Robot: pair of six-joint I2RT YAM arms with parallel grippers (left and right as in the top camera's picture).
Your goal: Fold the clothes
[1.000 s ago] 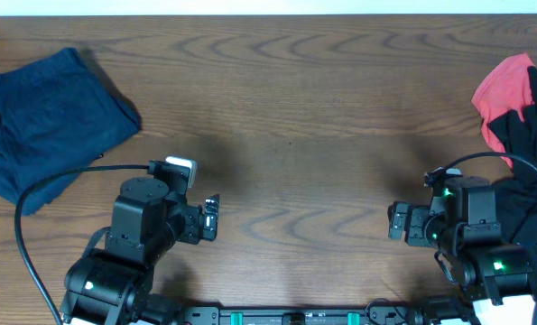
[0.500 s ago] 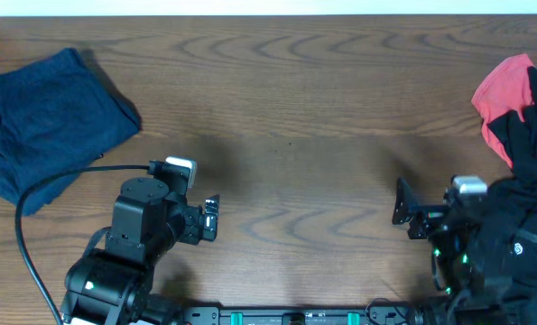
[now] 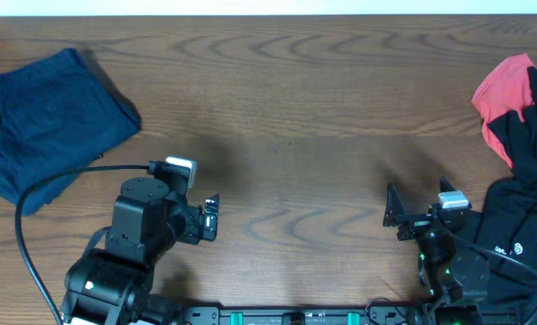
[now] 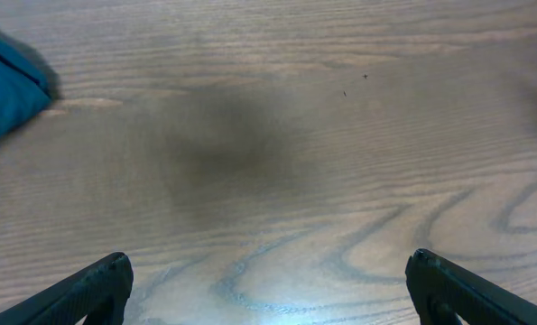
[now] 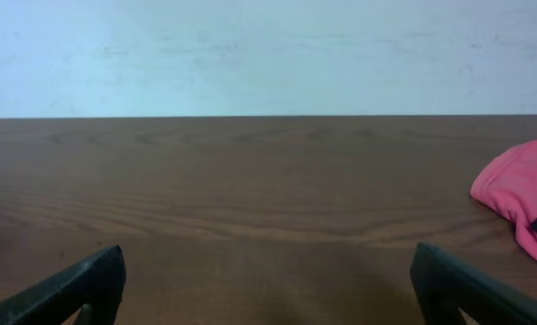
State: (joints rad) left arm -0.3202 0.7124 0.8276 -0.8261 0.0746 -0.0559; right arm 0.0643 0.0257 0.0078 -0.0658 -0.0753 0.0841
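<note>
Wood table (image 3: 286, 108) fills your overhead view, its middle bare between the two arms. You have the navy shorts (image 3: 47, 117) bunched at the far left corner, well apart from both grippers; one blue edge of them (image 4: 2, 90) shows at the upper left of the left wrist view. The black piece (image 3: 525, 208) lies along the right edge and runs down beside the right arm (image 3: 453, 271); you cannot tell from above whether cloth and arm touch. The red piece (image 3: 503, 90) sits at the far right corner, partly under the black piece, and a pink-red fold of it (image 5: 521, 194) shows at the right of the right wrist view, in front of a pale wall (image 5: 268, 54). Your left arm (image 3: 137, 235) is at the near left with a black cable (image 3: 33, 194) looping from it toward the shorts. The left gripper (image 3: 212, 217) points toward the table's middle; its wrist view (image 4: 268, 271) shows the fingers spread wide over bare wood, grasping nothing. The right gripper (image 3: 394, 212) points to the far edge of the table, and its wrist view (image 5: 266, 266) shows the fingers wide open, with only table between them
</note>
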